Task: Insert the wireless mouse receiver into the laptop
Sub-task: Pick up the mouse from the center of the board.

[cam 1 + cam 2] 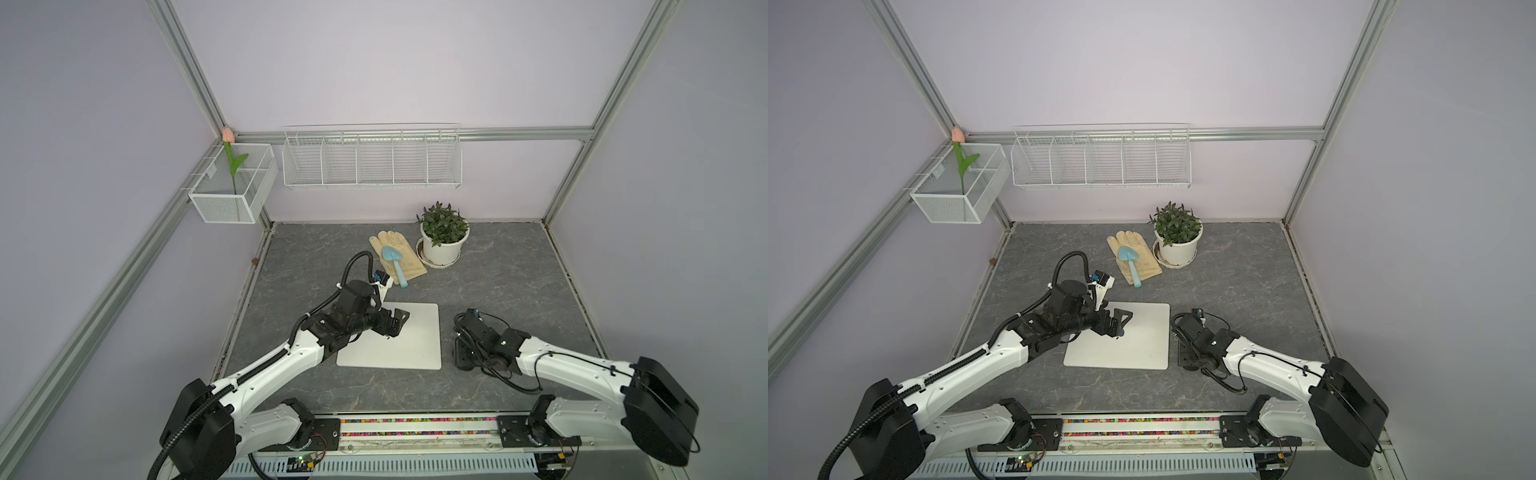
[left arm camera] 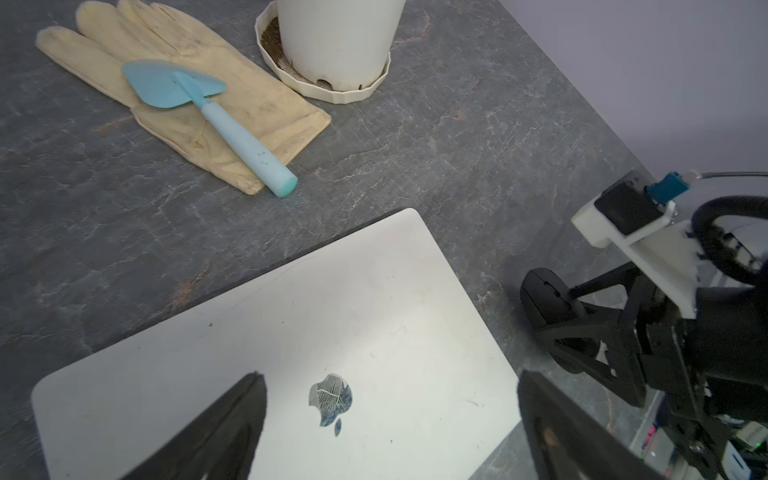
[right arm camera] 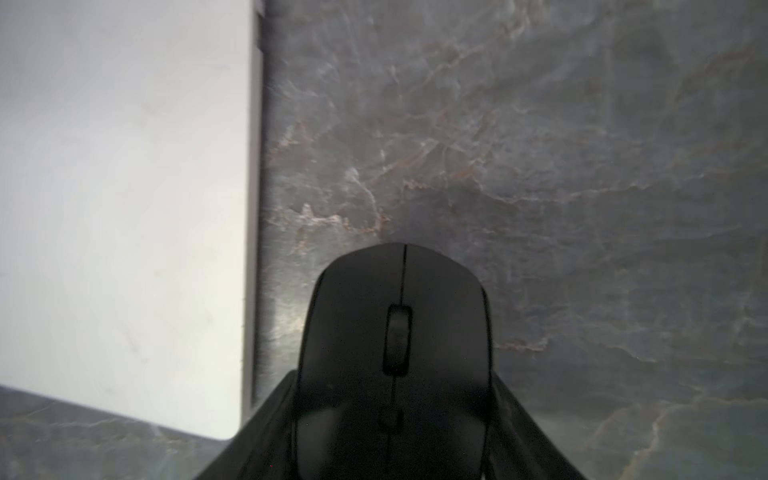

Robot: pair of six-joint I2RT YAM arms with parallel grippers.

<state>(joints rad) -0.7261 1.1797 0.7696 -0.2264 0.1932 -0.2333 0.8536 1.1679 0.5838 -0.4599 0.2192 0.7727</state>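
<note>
— Two things: the jaws, and where was the wireless mouse [image 3: 399, 291]?
— Over the laptop [image 1: 415, 340], the left gripper [image 2: 390, 376] gaped wide. The right gripper [image 3: 393, 378] flanked it on the table [image 1: 498, 270] beside the laptop; clamped or not, couldn't tell.

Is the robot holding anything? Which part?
Left gripper: nothing, open above the laptop. Right gripper: fingers flank the wireless mouse on both sides; firm grip cannot be told.
</note>
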